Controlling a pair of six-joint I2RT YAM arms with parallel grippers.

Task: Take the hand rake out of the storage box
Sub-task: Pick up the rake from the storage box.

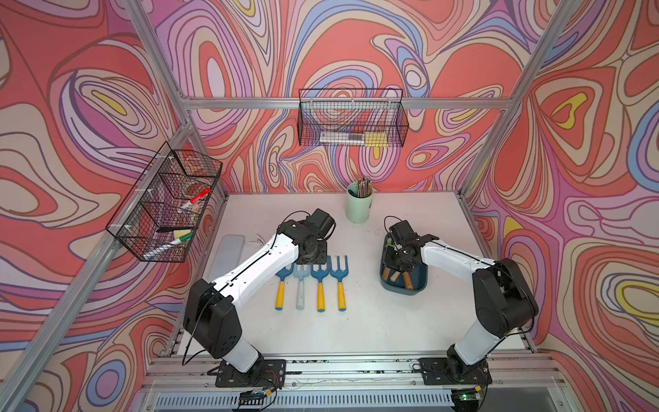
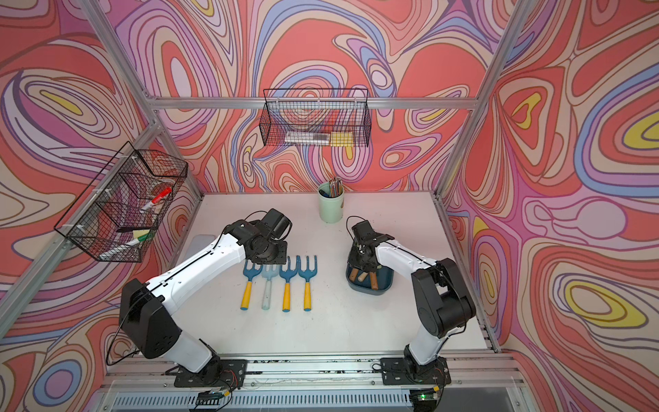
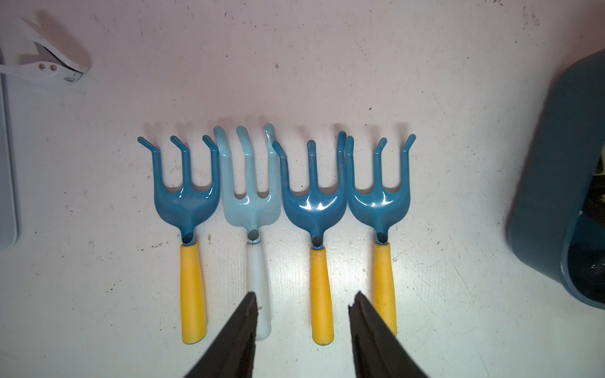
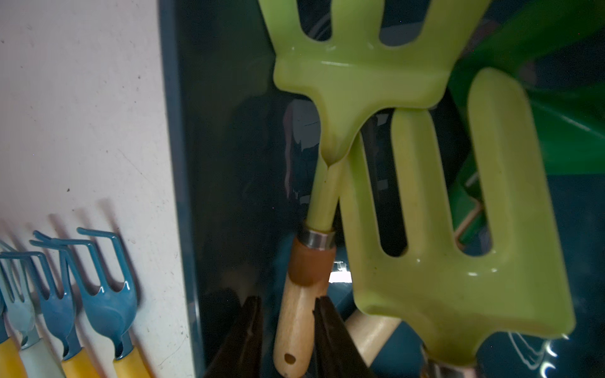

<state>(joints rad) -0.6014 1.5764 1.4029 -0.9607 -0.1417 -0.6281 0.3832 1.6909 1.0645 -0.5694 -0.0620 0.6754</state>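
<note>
hand rake between right tool jaws

In both top views the right arm covers the far half of the storage box, hiding most of the tool heads; mainly wooden handles show. In the right wrist view the light green rake loses its tine tips past the picture's edge, and the dark green shapes behind it are too blurred to name. The left wrist view cuts the box off at its edge.
</note>
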